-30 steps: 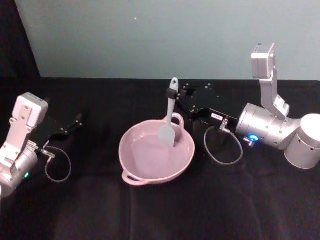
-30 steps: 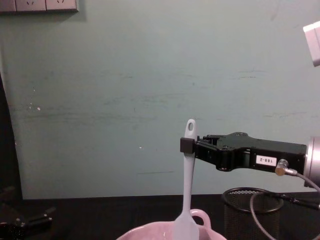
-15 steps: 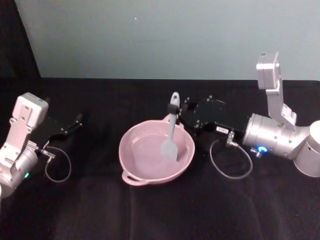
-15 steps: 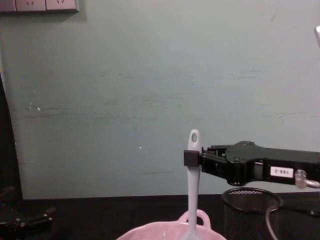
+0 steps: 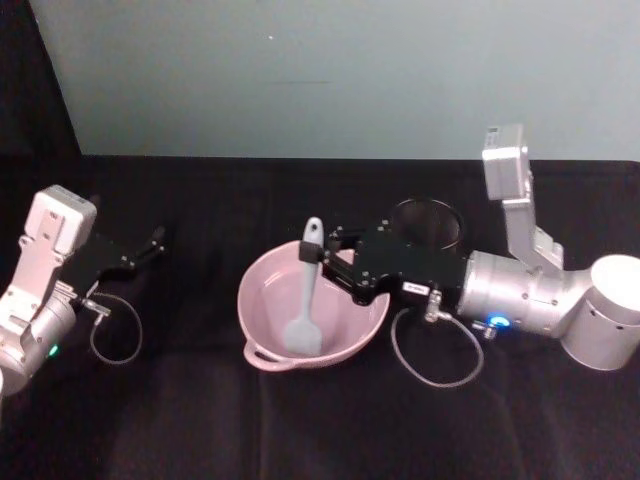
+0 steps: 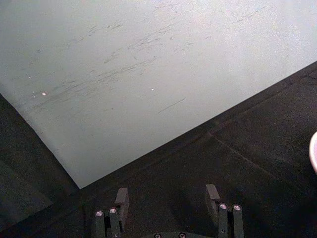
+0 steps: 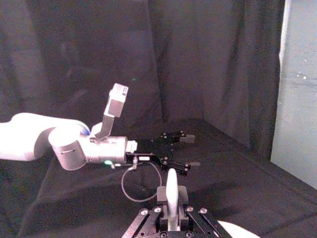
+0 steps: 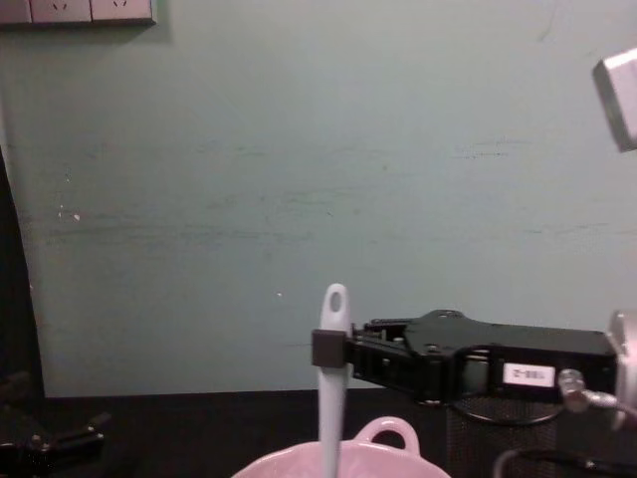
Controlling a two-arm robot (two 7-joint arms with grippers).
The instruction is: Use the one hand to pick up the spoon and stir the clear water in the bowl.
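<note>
The jaws of the right gripper (image 5: 312,253) are clamped on the upper handle of the spoon (image 5: 304,298), just below its oval hole. We see the spoon held nearly upright, with its flat blade low inside the bowl (image 5: 262,300), toward the bowl's left half. The bowl stands mid-bench (image 5: 300,430) on black cloth. A black mesh cup (image 5: 425,222) stands just behind the right arm. The left gripper (image 5: 150,245) rests at the bench's left side, well apart from the bowl, its jaws wide with nothing between them
</note>
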